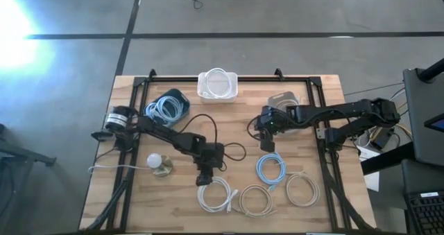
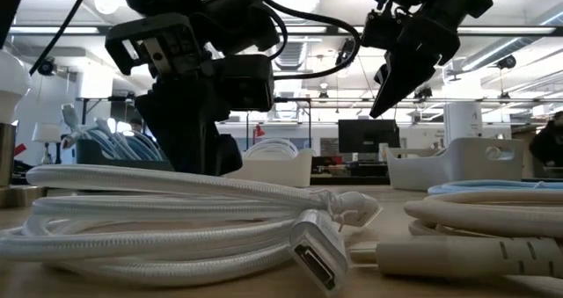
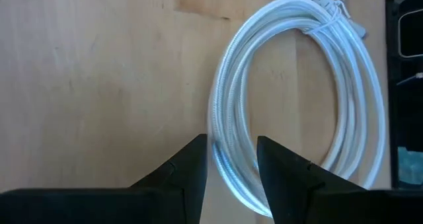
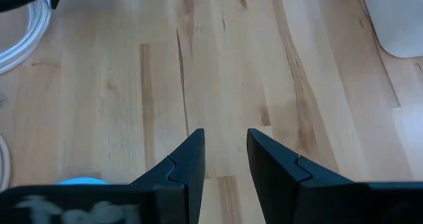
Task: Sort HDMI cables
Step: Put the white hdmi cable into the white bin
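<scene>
Progress: judged partly done; three bins already hold or appear to hold sorted items, while four coils lie loose on the wooden table [image 1: 125, 89].
Blue bin [image 1: 175, 95]: at the table's left rear; holds light blue HDMI coils [image 1: 165, 108].
Left gripper [image 1: 203, 179]: poised over the white coil [image 1: 214, 194] at the front; its fingers [image 3: 192, 168] stand apart, astride one strand, nothing lifted yet.
White bin [image 1: 218, 93]: centre rear; holds a white coiled cable [image 1: 218, 81].
Beige coil [image 1: 257, 199]: loose at the front, just right of the white coil.
Right gripper [image 1: 267, 143]: hovers above bare wood near mid-table, jaws parted and empty, just behind the loose light blue coil [image 1: 271, 168].
Grey bin [image 1: 283, 98]: right rear, partly hidden by the right arm; contents cannot be told.
Far-right coil [image 1: 302, 189]: pale, loose at the front right.
Remaining: four loose coils to bin by colour.
</scene>
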You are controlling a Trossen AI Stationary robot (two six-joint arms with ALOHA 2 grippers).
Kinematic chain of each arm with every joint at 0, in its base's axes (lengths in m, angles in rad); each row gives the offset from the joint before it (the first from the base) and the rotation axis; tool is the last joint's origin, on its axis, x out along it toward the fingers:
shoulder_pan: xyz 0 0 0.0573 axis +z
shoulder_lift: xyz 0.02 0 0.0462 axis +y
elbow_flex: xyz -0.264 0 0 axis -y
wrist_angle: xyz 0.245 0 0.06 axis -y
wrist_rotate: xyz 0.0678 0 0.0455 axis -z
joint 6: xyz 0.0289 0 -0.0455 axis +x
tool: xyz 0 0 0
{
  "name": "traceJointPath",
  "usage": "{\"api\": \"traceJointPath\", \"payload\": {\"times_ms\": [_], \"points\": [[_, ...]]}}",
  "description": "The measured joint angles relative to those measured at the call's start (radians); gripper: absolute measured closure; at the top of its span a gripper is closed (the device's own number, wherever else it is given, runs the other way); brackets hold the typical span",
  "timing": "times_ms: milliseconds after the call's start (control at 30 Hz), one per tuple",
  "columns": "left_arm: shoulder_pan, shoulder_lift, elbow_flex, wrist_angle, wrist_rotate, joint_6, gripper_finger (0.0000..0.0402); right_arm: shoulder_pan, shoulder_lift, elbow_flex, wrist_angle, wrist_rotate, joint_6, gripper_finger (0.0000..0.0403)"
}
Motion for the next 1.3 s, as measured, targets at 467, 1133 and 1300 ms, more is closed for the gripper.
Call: {"api": "traceJointPath", "payload": {"times_ms": [467,1133,1300], "points": [[-0.002,-0.009,-0.006,-0.005,0.000,0.084,0.0386,0.000,0.000,0.000,0.000,0.000,0.000,0.0292],[0.105,-0.290,0.309,-0.473,-0.917,0.346,0.0380,0.000,0.000,0.000,-0.017,-0.001,0.001,0.0303],[0.196,-0.303,0.407,-0.464,-1.186,0.388,0.0378,0.000,0.000,0.000,-0.017,-0.001,0.001,0.0302]]}}
